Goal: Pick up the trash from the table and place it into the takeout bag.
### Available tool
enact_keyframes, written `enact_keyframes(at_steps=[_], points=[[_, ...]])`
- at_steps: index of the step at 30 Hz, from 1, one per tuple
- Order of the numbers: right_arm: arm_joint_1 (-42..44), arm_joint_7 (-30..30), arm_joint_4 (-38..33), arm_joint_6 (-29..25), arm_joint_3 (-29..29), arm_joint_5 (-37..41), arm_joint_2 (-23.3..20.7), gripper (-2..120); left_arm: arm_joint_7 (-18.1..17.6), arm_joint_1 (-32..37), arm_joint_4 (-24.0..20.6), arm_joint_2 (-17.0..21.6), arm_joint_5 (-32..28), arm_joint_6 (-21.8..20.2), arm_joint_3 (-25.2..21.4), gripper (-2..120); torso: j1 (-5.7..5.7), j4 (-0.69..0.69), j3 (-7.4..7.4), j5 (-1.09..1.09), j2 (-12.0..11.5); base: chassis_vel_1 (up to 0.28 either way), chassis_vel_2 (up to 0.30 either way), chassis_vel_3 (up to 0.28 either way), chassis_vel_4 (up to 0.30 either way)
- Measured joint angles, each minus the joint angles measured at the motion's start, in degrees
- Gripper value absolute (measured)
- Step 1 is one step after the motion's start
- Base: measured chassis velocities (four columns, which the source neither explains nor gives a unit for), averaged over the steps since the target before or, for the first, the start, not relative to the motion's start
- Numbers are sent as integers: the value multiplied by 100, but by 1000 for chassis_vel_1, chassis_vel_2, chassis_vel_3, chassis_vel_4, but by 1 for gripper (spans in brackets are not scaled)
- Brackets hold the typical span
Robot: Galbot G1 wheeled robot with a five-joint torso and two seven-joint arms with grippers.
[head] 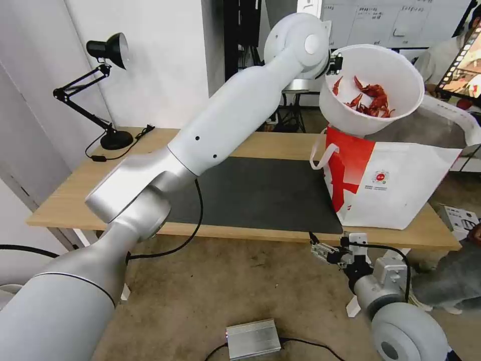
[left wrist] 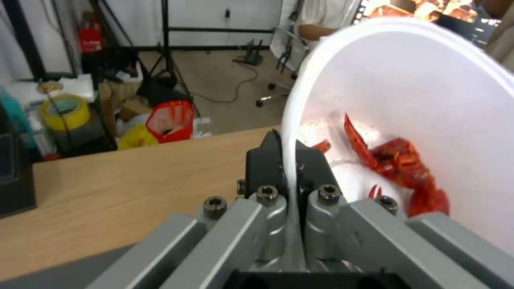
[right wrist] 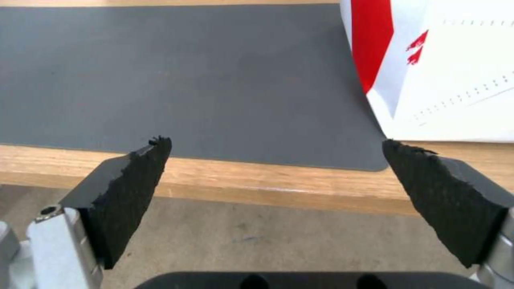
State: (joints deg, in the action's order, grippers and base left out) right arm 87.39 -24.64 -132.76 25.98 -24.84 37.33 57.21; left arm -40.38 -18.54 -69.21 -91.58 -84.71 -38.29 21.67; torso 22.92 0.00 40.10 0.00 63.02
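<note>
White plastic forms the round bowl of red crayfish shells (head: 372, 90), which is held raised above the open mouth of the large white-and-red insulated takeout bag (head: 388, 185). The bowl is tilted, its opening turned toward the robot and slightly upward, with the shells gathered against the lower wall. Its rim is clamped by the left gripper (left wrist: 287, 168); in the left wrist view the thin white wall is seen pinched between the two dark fingers (left wrist: 262, 162), which are closed tight on it. The bag is stood upright at the right end of the long light-wood table (head: 75, 193), its near lower corner resting on the large dark grey mat (head: 260, 193), its long side running along the table's front edge. The mat surface to the bag's left is seen bare, reaching almost to the front edge. The right gripper (right wrist: 276, 172) is held low in front of the table edge, beside the bag's near corner, its black pads (right wrist: 134, 192) spread wide apart with nothing between them
</note>
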Motion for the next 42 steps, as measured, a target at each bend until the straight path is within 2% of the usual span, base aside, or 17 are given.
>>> enact_keyframes(at_steps=[1,4,7,18,37,42], points=[[0,0,0,0,0,0,0,100,0,0,0,0,0,0,0,0,0,0,0,0,0,0,0,0,0],[1,0,0,0,0,0,0,100,292,24,66,2,180,88,161,0,1,0,1,0,-1,0,0,0,0],[0,0,0,0,0,0,0,100,325,20,61,2,227,74,270,0,0,0,0,0,0,0,0,0,0],[1,0,0,0,0,0,0,100,-26,-138,167,4,423,-377,613,0,0,0,0,0,0,0,0,0,0],[0,0,0,0,0,0,0,100,-9,-214,80,7,811,-394,1037,0,0,0,0,0,0,0,0,0,0],[0,0,0,0,0,0,0,100,64,-194,48,11,1073,-395,1149,0,0,0,0,0,1,0,0,0,0]])
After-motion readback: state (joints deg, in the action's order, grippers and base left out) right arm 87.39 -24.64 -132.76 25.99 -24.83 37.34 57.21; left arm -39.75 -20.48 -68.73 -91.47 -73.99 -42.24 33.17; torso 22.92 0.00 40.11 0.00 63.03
